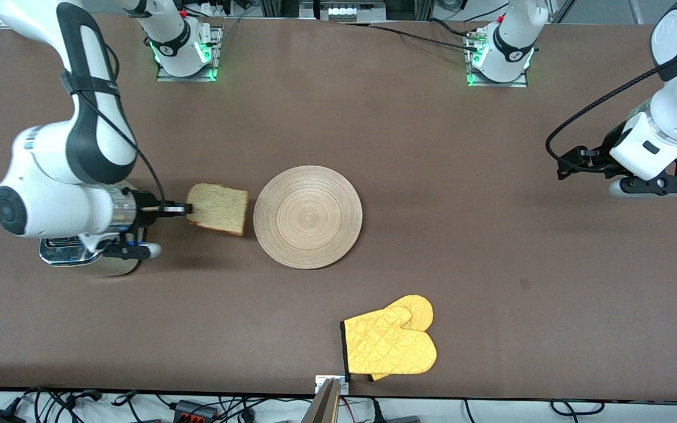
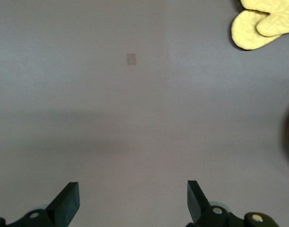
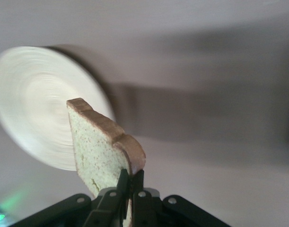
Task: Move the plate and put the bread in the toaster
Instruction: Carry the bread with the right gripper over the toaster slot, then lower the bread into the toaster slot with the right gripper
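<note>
My right gripper (image 1: pixel 184 208) is shut on the bread (image 1: pixel 218 208), a brown square slice with a darker crust, and holds it in the air beside the plate. In the right wrist view the bread (image 3: pixel 104 146) stands on edge between my fingertips (image 3: pixel 130 180). The round light-wood plate (image 1: pixel 308 217) lies flat at the middle of the table and shows blurred in the right wrist view (image 3: pixel 35 109). The chrome-topped toaster (image 1: pixel 71 252) stands under my right wrist, mostly hidden by the arm. My left gripper (image 1: pixel 656 185) is open and empty, waiting over bare table at the left arm's end (image 2: pixel 133 201).
A yellow oven mitt (image 1: pixel 390 341) lies near the table's front edge, nearer the front camera than the plate; it also shows in the left wrist view (image 2: pixel 262 21). A small tan mark (image 2: pixel 131 59) is on the brown tabletop.
</note>
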Controlling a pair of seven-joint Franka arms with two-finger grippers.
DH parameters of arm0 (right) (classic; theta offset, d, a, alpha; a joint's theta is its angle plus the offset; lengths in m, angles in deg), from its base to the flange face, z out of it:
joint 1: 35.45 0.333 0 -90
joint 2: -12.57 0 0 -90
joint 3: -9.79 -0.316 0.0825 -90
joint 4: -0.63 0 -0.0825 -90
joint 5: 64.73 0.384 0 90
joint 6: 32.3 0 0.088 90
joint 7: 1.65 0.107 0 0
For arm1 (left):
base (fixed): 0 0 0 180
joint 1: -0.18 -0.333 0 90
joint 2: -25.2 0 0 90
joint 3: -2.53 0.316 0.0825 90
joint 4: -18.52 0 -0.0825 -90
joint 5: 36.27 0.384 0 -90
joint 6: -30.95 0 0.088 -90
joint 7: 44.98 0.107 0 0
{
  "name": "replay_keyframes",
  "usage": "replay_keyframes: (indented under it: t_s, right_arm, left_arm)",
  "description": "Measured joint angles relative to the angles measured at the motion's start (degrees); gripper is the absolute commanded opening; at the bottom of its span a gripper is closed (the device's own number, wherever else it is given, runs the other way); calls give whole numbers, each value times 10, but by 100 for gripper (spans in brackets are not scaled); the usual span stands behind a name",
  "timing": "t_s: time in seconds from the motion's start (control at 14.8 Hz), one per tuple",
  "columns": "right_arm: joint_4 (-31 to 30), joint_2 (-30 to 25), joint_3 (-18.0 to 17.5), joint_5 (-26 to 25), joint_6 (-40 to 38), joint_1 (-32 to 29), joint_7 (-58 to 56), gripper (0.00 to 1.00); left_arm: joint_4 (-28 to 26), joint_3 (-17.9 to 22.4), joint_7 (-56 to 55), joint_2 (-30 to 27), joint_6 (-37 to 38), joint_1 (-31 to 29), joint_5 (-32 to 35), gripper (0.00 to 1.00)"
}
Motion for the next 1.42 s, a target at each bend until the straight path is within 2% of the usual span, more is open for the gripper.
replay_keyframes:
  t_s: [0.34,0.68,0.95,1.22,1.42]
  right_arm:
    - [31,-18,7,-181,-28,0,0,0]
    - [33,-56,9,-298,-61,0,1,0]
    - [33,-63,10,-401,-76,0,-5,0]
    - [30,-57,11,-463,-73,0,-24,0]
    - [23,-42,11,-475,-58,0,-24,0]
  left_arm:
    - [0,-7,-28,-1,0,0,2,100]
    - [0,-8,-29,-1,2,0,2,100]
    - [3,-8,-30,-2,2,1,2,100]
    - [8,-9,-30,-4,30,1,2,100]
    - [13,-10,-30,-6,34,1,-1,100]
